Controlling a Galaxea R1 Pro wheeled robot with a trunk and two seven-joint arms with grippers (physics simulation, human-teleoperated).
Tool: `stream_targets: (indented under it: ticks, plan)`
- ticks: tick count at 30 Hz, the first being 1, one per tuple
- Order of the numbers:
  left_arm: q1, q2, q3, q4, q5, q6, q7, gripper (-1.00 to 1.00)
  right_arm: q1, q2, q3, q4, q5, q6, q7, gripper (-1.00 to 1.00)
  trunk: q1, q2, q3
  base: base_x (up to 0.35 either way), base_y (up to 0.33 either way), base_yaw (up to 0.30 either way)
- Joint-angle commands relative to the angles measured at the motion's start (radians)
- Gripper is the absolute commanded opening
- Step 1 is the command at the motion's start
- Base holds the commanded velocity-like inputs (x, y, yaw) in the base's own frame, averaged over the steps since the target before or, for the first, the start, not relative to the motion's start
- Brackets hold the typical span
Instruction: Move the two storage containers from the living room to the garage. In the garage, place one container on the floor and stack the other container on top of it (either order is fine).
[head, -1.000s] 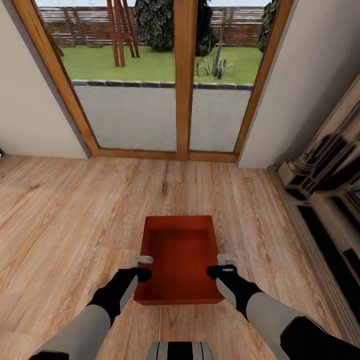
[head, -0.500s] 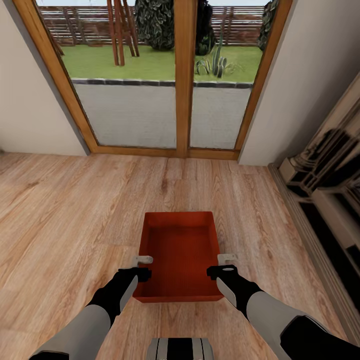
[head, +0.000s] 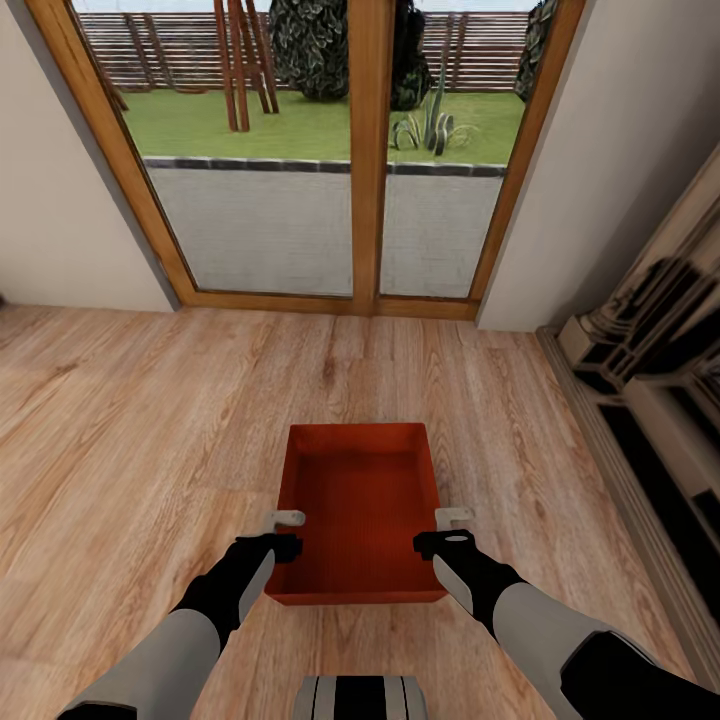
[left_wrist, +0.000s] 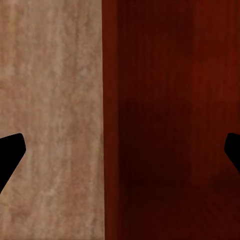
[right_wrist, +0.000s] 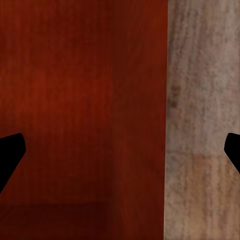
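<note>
One storage container, orange-red and open-topped, is sitting on the light wood plank floor of the living room, directly ahead of the robot's trunk, its long axis running away from the robot toward the glazed door. Its interior is showing bare.

The left gripper is straddling the container's left wall near the near corner; the right gripper is straddling the right wall at the matching spot. In the left wrist view the left gripper is standing wide, its dark fingertips showing at both margins, with the wall edge running between them and not touching either. The right wrist view is showing the same: the right gripper is spread, its fingertips well apart, with the container's wall between them and floor planks on the outer side. Neither gripper is gripping anything.

Open plank floor is lying on the left side of the container and beyond it as far as the wood-framed door. White walls are flanking that door. On the right, a dark low cabinet is running along the wall, leaving a narrower strip of floor between it and the container.
</note>
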Motion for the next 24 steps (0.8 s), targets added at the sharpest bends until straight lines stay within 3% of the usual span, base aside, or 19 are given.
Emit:
stream_targets:
  ticks: [1,17,24]
  plan:
    - [0.000,0.001,-0.006,-0.002,0.006,0.005,0.007,1.00,0.000,-0.001,0.008,-0.002,-0.006,0.006,-0.007,1.00,0.000,0.000,-0.001,0.000,0.000,0.000]
    - [0.000,0.001,-0.005,0.000,0.007,0.005,0.009,1.00,0.000,-0.003,0.008,-0.002,-0.006,0.006,-0.007,1.00,0.000,0.000,-0.001,0.000,0.000,0.000]
    - [0.000,0.001,-0.005,0.001,0.007,0.005,0.009,1.00,0.000,-0.021,0.008,-0.002,-0.006,0.006,-0.007,1.00,0.000,0.000,-0.001,0.000,0.000,0.000]
